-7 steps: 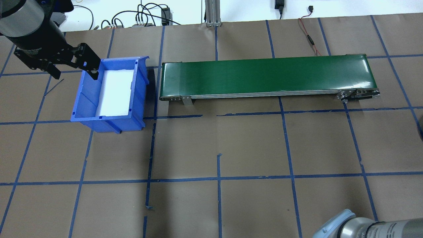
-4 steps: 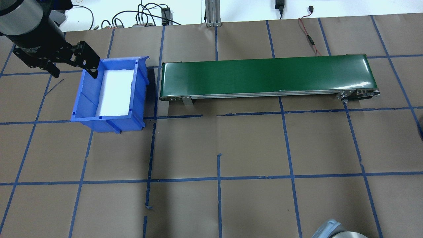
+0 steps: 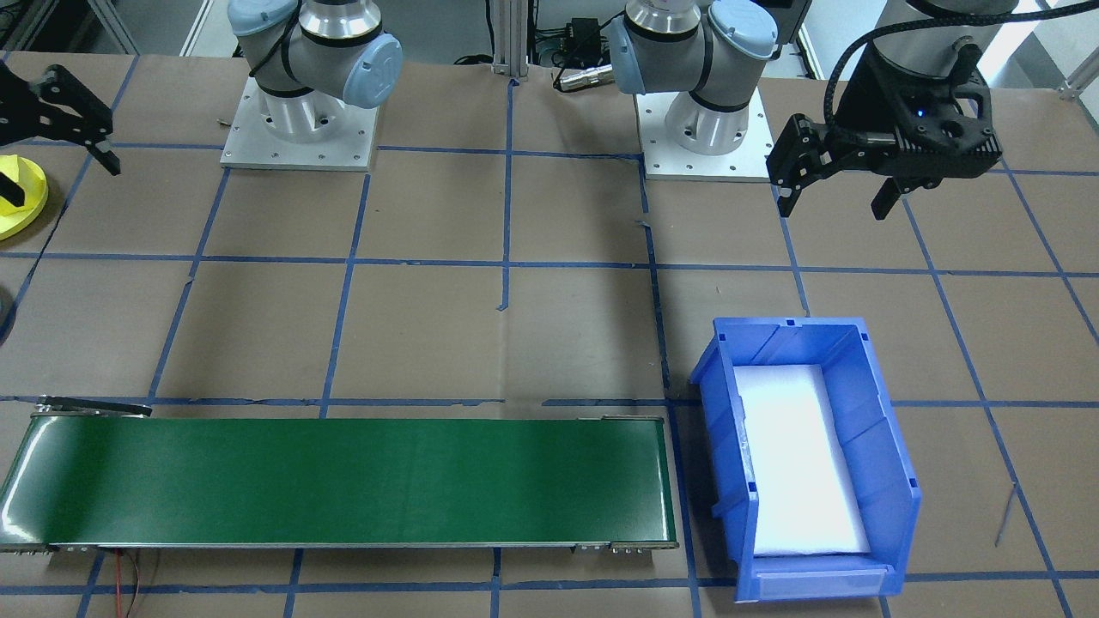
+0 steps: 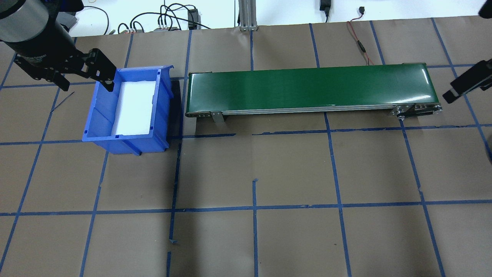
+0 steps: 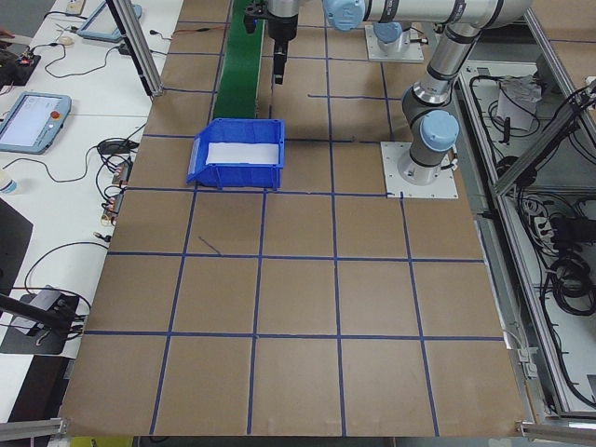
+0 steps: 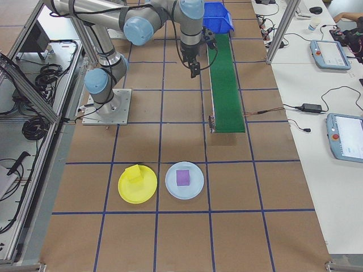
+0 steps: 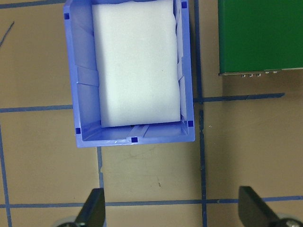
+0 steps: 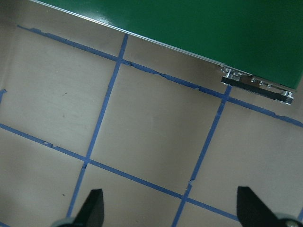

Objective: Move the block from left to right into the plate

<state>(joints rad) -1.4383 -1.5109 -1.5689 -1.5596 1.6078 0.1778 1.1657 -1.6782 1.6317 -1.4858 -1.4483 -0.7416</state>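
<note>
Left gripper [image 3: 840,199] hovers above the desk [image 4: 292,169] just beside the blue bin [image 3: 807,463] — jaws released, nothing between them, fingertips [image 7: 92,208] wide apart in its wrist view. The bin holds only a white foam pad [image 7: 139,61] and sits off one end of the green conveyor [image 4: 311,88]. Right gripper [image 8: 168,210] hangs over bare desk near the conveyor's other end, jaws also spread and holding nothing. Yellow plate [image 6: 137,183] lies toward the desk's right end, well apart from both grippers, with a yellow block [image 6: 135,173] already on it. Just beside it, a pale blue plate [image 6: 184,180] carries a purple block [image 6: 182,177]. Conveyor belt surface is bare.
</note>
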